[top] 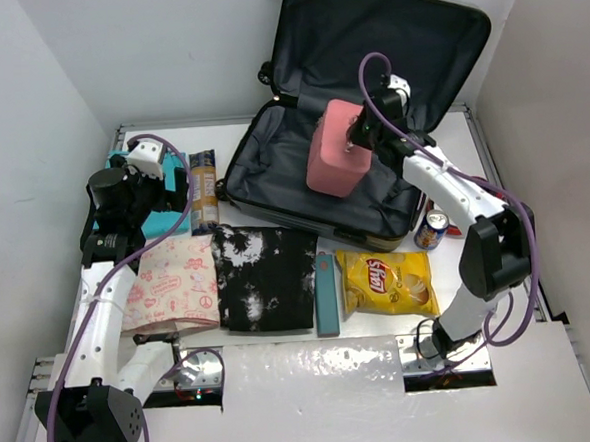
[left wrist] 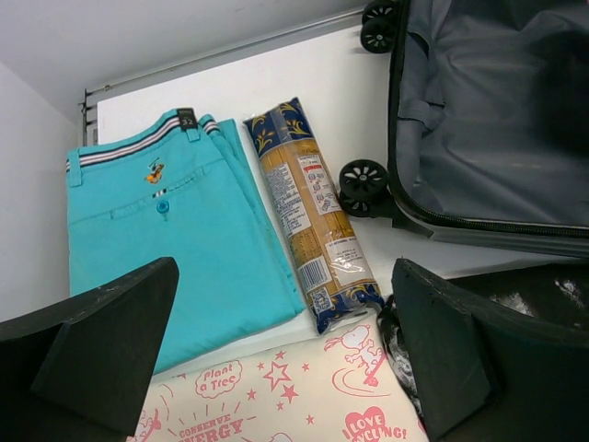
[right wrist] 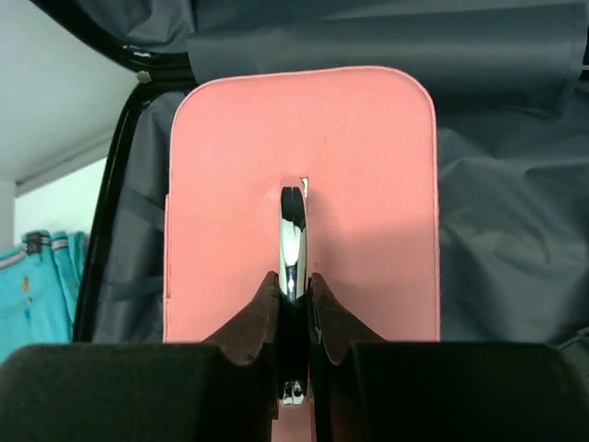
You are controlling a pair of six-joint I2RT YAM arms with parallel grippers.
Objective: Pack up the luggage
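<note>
Dangling pink pouch (top: 339, 150) above open luggage (top: 261, 161)

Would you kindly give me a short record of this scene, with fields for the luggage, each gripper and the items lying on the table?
luggage: open, lid raised, dark lining showing
right gripper: shut on the metal ring of the pink pouch, holding it over the open luggage
left gripper: open, above the teal shorts and pasta packet
on the table: printed pink bag, black-and-white garment, teal case, chips bag, can
</note>
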